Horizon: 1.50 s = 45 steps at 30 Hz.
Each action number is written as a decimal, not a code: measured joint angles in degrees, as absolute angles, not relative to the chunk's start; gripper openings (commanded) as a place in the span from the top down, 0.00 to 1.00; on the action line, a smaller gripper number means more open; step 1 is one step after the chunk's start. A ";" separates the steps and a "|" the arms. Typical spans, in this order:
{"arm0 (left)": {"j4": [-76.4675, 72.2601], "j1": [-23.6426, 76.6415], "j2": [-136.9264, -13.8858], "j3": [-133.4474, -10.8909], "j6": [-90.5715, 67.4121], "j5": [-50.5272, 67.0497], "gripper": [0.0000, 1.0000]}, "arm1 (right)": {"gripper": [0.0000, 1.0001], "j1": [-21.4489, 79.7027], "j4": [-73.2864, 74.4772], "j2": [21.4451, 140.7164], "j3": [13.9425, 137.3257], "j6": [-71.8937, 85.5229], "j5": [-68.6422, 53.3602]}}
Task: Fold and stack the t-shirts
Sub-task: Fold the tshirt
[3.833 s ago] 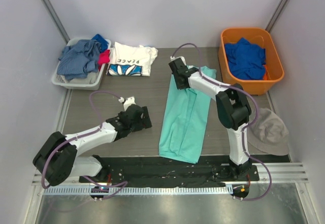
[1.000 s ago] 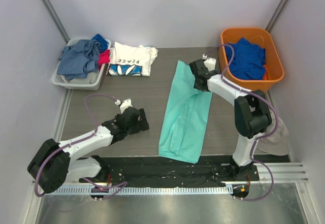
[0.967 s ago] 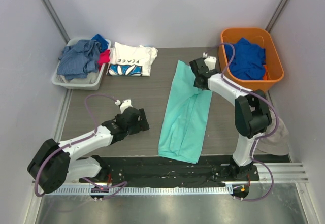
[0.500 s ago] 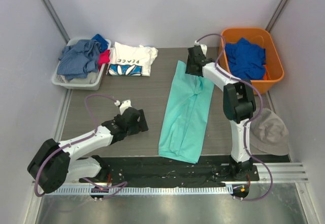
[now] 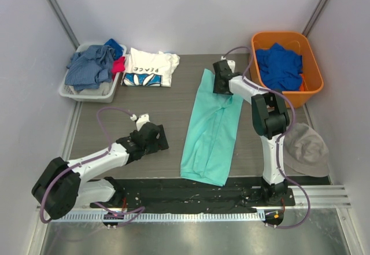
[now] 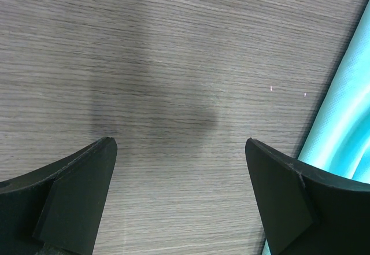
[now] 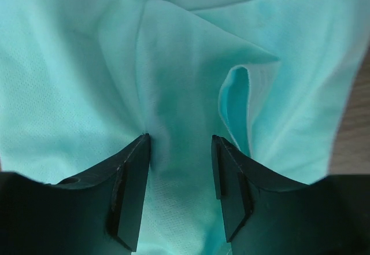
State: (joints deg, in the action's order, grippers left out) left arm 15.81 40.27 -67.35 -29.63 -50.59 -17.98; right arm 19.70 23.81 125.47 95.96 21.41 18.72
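- A grey wood-grain table [image 5: 173, 102] stands between pale walls, with both arm bases at its near edge.
- At the far left, a pale basket [image 5: 69, 91] holds grey-blue denim-like clothes [image 5: 89, 67] and a pink garment [image 5: 118, 65].
- Just right of it, the white "PEACE" t-shirt [image 5: 149, 68] lies folded on the table at the far side.
- The left gripper [image 6: 179, 148] hangs over bare table at near left. Its fingers [image 6: 75, 191] are spread wide and hold nothing, and the mint shirt's edge shows just to their right.
- The mint-teal t-shirt [image 5: 209, 133] lies in the middle as a long narrow strip running from far to near, its near end close to the bases.
- The right gripper [image 7: 180, 139] is at the strip's far end. Its fingers [image 7: 130, 185] are partly apart, with the tips pressed into the cloth and a ridge of fabric between them, and creases run out from the left tip.
- At the far right, an orange basket [image 5: 315, 70] holds a royal blue garment [image 5: 279, 64].
- A grey cloth item [image 5: 305, 148] lies at near right, beside the right arm.
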 measured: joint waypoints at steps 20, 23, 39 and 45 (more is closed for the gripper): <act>16.21 40.27 -64.88 -29.61 -50.81 -17.96 0.01 | 0.45 19.31 26.30 107.50 84.16 23.70 29.04; 16.53 40.27 -63.92 -29.61 -50.81 -17.93 0.00 | 0.45 19.27 25.19 106.94 83.07 23.66 26.46; 15.00 43.46 -67.53 -30.09 -48.88 -15.31 0.00 | 0.45 25.47 28.62 71.59 50.52 33.26 20.23; 13.47 45.52 -72.64 -32.86 -48.88 -14.02 0.00 | 0.44 27.40 27.44 67.72 45.39 33.95 20.27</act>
